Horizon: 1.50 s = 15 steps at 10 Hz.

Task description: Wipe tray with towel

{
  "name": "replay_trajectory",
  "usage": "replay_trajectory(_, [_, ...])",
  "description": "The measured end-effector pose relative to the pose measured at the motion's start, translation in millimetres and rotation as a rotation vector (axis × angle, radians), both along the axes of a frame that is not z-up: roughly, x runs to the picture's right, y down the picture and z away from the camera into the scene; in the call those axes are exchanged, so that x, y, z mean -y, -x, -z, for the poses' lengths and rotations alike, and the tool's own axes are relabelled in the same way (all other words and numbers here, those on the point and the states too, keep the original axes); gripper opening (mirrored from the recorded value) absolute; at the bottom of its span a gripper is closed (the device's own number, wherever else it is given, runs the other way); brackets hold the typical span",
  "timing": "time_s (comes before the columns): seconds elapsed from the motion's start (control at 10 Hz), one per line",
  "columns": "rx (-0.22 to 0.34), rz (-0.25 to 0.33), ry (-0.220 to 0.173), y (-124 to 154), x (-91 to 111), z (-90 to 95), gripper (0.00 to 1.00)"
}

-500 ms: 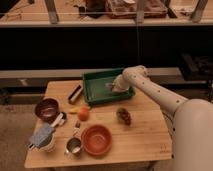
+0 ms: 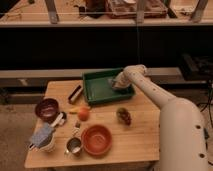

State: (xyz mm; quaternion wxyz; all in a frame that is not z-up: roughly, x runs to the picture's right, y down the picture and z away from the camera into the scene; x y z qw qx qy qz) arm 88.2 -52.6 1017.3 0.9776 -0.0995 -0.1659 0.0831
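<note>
A green tray sits at the back middle of the wooden table. My gripper reaches into the tray's right side from the white arm. A pale crumpled towel lies under the gripper against the tray's right end. The gripper presses on or holds the towel; the contact is hidden by the wrist.
On the table: a dark utensil left of the tray, a dark red bowl, an orange fruit, an orange-red bowl, a metal cup, a white cup with blue cloth, a small brown object.
The gripper and towel have stayed at the tray's right end, with only a slight shift. The other objects have not moved.
</note>
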Motion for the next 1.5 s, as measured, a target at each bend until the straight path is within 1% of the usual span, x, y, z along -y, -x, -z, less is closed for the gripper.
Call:
replay_trajectory(0.1, [0.010, -0.002, -0.010, 3.8, 7.3, -8.8, 0.00])
replay_trajectory(0.2, [0.028, 0.006, -0.020, 13.3, 12.5, -14.0, 0.00])
replay_trajectory(0.3, [0.048, 0.013, -0.023, 23.8, 13.4, -16.0, 0.00])
replay_trajectory(0.4, [0.075, 0.025, -0.020, 39.7, 11.6, -19.0, 0.00])
replay_trajectory(0.6, [0.140, 0.061, -0.005, 80.8, 6.3, -23.8, 0.00])
replay_trajectory(0.7, [0.161, 0.077, 0.004, 92.5, 2.6, -25.9, 0.00])
replay_trajectory(0.8, [0.194, 0.110, 0.018, 112.6, -4.5, -27.4, 0.00])
replay_trajectory(0.9, [0.216, 0.141, 0.023, 129.5, -10.0, -25.7, 0.00])
replay_trajectory(1.0, [0.235, 0.169, 0.025, 141.8, -16.2, -21.2, 0.00])
replay_trajectory(1.1, [0.248, 0.199, 0.026, 147.0, -22.2, -11.6, 0.00])
replay_trajectory(1.2, [0.263, 0.229, 0.032, 146.4, -32.2, 3.7, 0.00])
replay_trajectory(1.3, [0.268, 0.243, 0.039, 145.0, -38.9, 9.8, 0.00])
replay_trajectory(1.5, [0.275, 0.271, 0.073, 143.9, -61.2, 29.9, 0.00])
